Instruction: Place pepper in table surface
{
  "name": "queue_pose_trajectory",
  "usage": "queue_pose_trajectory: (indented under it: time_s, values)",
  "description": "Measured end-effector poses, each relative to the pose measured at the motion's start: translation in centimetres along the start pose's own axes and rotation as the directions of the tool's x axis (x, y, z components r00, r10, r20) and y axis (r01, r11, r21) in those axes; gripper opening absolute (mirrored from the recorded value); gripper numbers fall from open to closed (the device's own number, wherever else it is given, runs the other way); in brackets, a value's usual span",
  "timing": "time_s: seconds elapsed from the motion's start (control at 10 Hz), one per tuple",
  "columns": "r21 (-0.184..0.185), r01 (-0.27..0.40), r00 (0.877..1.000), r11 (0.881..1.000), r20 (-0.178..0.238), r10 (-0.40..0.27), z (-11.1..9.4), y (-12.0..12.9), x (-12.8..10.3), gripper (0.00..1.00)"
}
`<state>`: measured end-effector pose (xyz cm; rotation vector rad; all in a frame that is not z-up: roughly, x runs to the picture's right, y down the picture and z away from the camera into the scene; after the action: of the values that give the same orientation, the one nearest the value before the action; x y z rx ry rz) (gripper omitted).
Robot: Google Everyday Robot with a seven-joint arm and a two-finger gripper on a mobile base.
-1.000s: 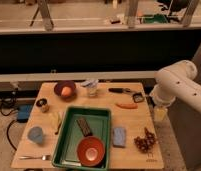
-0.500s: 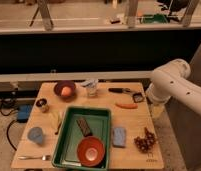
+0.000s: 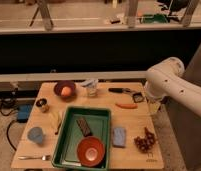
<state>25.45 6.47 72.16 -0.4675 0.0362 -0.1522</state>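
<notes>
The pepper (image 3: 126, 105), that small slender orange-red tapered one, is lying flat on the pale wood plank tabletop (image 3: 130, 122). It's out toward the 3 o'clock side of the table, just past the 1 o'clock corner of the green rectangular plastic tray (image 3: 64, 134). As far as I can see nothing is holding it.

What changed: honestly not much for the pepper. It's in the same spot as a second ago, same angle, pointing roughly 9-to-3. The white robot arm (image 3: 166, 80) is what moved. Its big rounded elbow has drifted a bit toward 9 o'clock over the last second, so it now hangs further in over the table's edge.

The gripper (image 3: 139, 97) sits well up over the table just beside the pepper's thick end, at about 1 o'clock from it, near but not on it. Can't tell if it's open or closed, it's just a blob from here.

My read: the pepper hasn't been picked up yet, since the pepper stays put while the arm moves. The task looks still under way, and the only risk is the arm nudging it.
</notes>
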Motion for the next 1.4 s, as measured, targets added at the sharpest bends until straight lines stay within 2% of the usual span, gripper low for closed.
queue_pose_trajectory:
  time_s: [0.4, 1.4]
  values:
    - [0.023, 0.042, 0.999, 0.999, 0.004, -0.042, 0.5, -1.7, -0.5, 0.80]
    - [0.052, 0.129, 0.991, 0.990, 0.022, -0.130, 2.0, -4.3, -1.5, 0.80]
